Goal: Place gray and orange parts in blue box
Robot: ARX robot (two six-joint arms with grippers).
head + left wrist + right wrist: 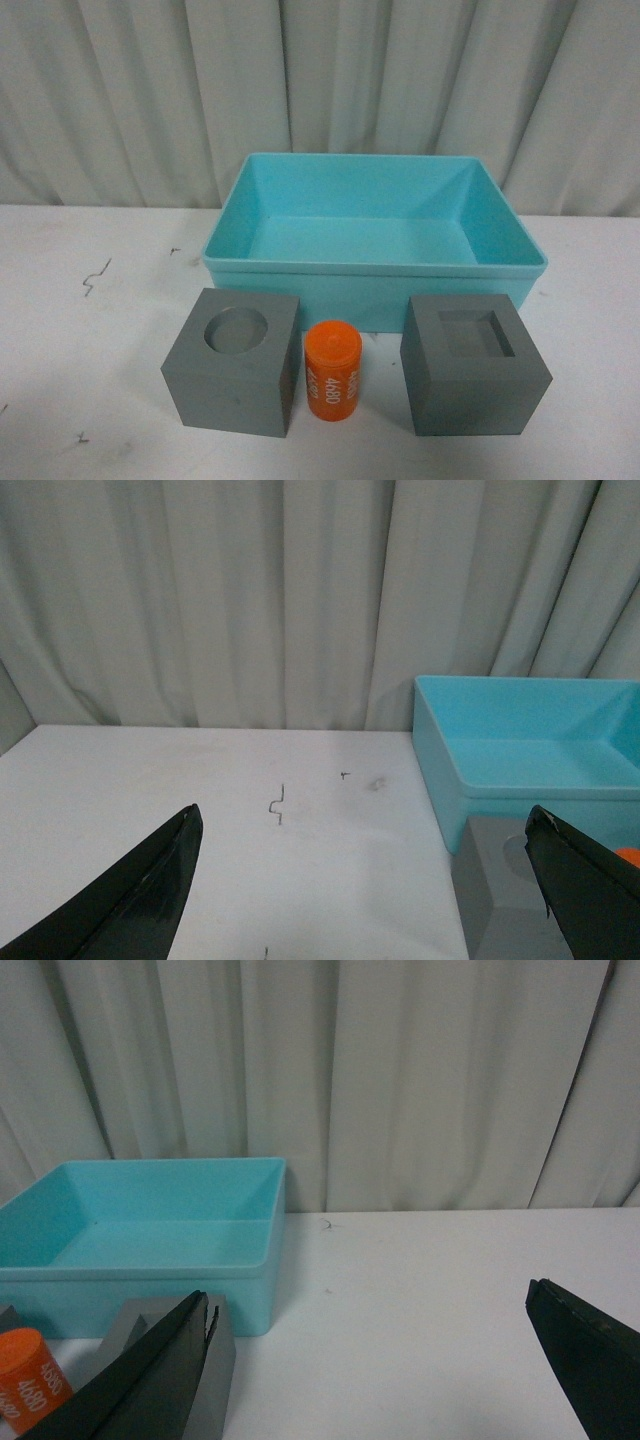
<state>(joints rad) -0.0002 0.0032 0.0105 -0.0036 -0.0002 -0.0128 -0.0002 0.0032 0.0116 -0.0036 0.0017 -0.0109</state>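
In the front view the empty blue box [300, 268] stands on the white table. In front of it, left to right, sit a gray cube with a round recess [233, 362], an upright orange cylinder with white digits [333, 371], and a gray cube with a square recess [474, 364]. Neither arm shows there. My left gripper [362, 825] is open over bare table, left of the round-recess cube [495, 900] and the blue box [470, 780]. My right gripper [367, 1298] is open over bare table, right of the blue box [150, 1280], the square-recess cube [215, 1370] and the orange cylinder [28, 1375].
A pale pleated curtain [320, 80] hangs behind the table. Small dark pen marks [95, 278] dot the tabletop at the left. White tabletop [450, 1300] extends to the right of the box.
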